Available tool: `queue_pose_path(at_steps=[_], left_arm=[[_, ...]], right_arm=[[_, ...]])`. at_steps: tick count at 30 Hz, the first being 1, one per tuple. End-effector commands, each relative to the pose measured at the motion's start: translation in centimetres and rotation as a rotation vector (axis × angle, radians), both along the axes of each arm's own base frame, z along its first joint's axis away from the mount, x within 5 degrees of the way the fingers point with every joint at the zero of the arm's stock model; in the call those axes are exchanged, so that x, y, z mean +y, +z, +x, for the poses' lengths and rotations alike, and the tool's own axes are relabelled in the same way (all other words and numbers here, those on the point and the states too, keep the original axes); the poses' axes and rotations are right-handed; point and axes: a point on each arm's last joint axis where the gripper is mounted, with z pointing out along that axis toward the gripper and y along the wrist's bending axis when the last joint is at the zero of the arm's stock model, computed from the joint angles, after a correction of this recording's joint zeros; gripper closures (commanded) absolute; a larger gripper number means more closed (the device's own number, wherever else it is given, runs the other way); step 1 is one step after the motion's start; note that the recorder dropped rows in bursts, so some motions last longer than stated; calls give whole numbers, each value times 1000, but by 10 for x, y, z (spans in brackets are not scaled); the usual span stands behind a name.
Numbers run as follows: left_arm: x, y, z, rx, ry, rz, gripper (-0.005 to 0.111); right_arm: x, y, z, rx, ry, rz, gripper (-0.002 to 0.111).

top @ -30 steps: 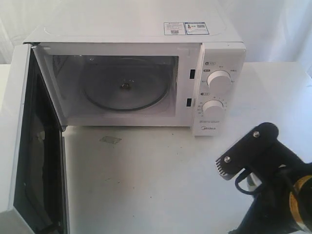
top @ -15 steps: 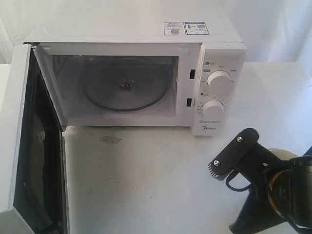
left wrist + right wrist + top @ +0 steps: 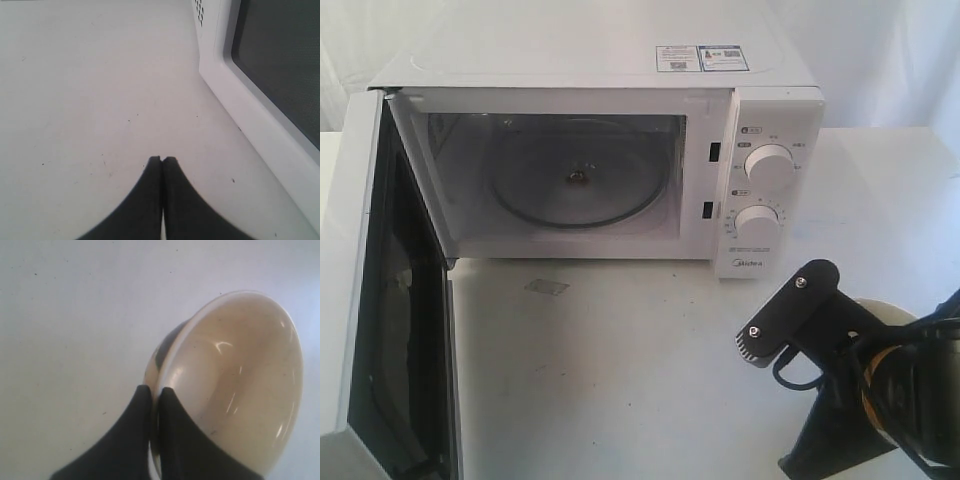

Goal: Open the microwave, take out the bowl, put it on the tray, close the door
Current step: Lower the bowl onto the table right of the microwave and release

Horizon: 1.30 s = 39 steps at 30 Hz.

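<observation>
The white microwave point(image 3: 620, 70) stands at the back with an empty cavity and a bare glass turntable point(image 3: 576, 178). Its door point(image 3: 380, 300) is swung wide open on the left; its dark window point(image 3: 285, 65) also shows in the left wrist view. My right gripper point(image 3: 156, 390) is shut on the rim of the cream bowl point(image 3: 235, 385), one finger inside and one outside. In the exterior view that gripper point(image 3: 760, 348) hangs low at the front right, the bowl point(image 3: 888, 308) showing as a pale sliver behind it. My left gripper point(image 3: 162, 159) is shut and empty above the table beside the door. No tray is in view.
The white table point(image 3: 620, 370) spreads in front of the microwave, with a small grey mark point(image 3: 546, 287) on it. The control panel with two round knobs point(image 3: 768, 166) faces the right arm. The open door blocks the left side.
My right gripper has sunk lower and shifted a little left with the bowl, whose pale rim has come into the exterior view. The microwave and its door have not moved.
</observation>
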Motion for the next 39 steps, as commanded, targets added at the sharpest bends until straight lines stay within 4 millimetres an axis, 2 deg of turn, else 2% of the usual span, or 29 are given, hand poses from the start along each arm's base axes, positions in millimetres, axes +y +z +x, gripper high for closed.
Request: queue_pose_path(at_steps=[1,15,21,32,35,39], left_arm=[[0,-1,0,-1,0,-10,107],[0,-1,0,-1,0,-10,107],[0,-1,0,-1,0,-10,107],[0,-1,0,-1,0,-10,107],[0,-1,0,-1,0,-10,107],[0,-1,0,-1,0,-10,107]], right_arm=[[-1,1,2,-19,22,-22,108],[2,-3,2,-2,25,14,108],[5,-14,5,28,37,-38,108],[5,-14,8,6,69,-74,108],[5,-14,8,7,68,-76,102],[5,-14,8,9,66,-74,87]])
